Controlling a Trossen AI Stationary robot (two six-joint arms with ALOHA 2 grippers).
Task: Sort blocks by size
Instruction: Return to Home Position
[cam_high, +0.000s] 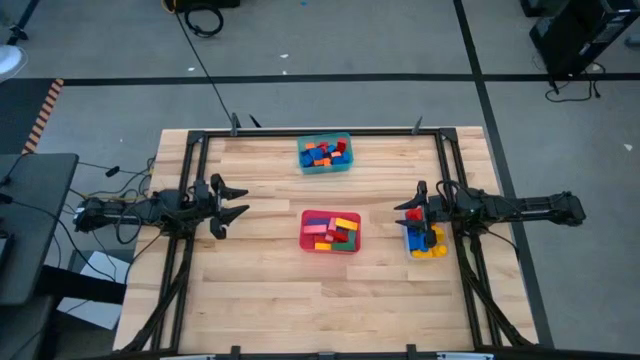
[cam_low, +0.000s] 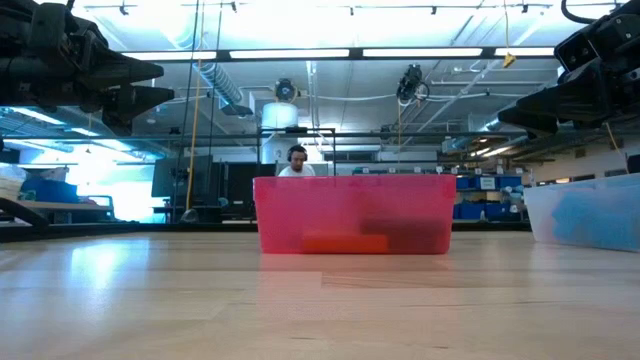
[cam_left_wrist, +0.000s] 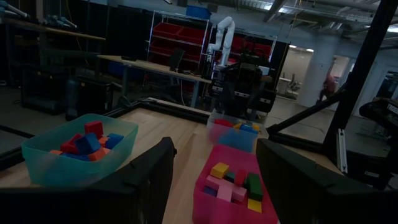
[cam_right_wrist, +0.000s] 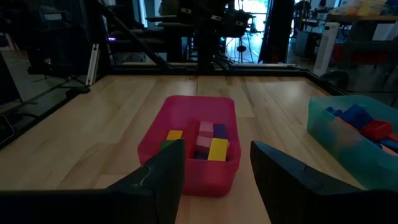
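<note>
Blocks (cam_high: 345, 224) are all sitting in tubs (cam_high: 304, 232); left gripper (cam_high: 238, 201) and right gripper (cam_high: 405, 214) are hovering spread apart, empty; only parking the arms seemingly remains.

Two dark jointed arms (cam_high: 150, 210), black cables (cam_high: 118, 182)

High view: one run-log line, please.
left gripper open, raised | right gripper open, raised near clear plastic tub | small plastic blocks lie in it, teal tub, red tub
</note>
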